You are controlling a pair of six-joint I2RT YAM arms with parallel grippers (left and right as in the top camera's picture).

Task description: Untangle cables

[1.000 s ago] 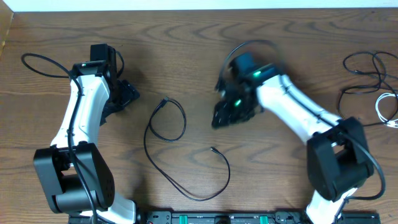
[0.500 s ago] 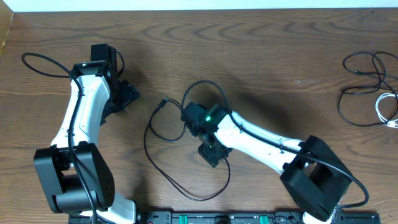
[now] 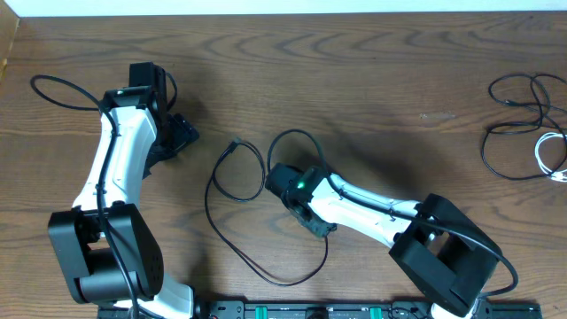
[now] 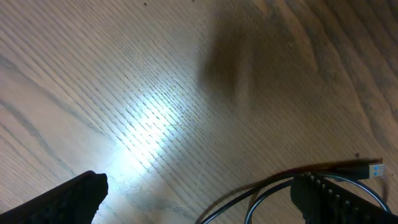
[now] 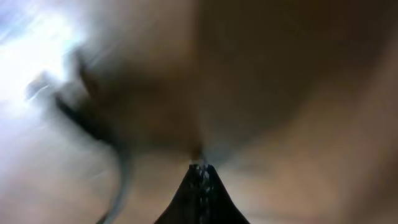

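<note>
Brown wood-grain desk, seen from above. A loose black cable lies mid-desk: plug end near the centre, a small loop below it, then a long curve sweeping down and round to the right, where its far end runs under the right gripper. The right gripper sits low over that end. Its wrist view is badly blurred, but the fingers show pressed together into one dark wedge. Cannot tell whether the cable is pinched between them. The left gripper is at the left, near the loop's plug but apart from it, jaws spread wide. Its wrist view shows a plug lying flat near one finger. A second black cable lies tangled at the far right edge, with a white cable just beside it.
</note>
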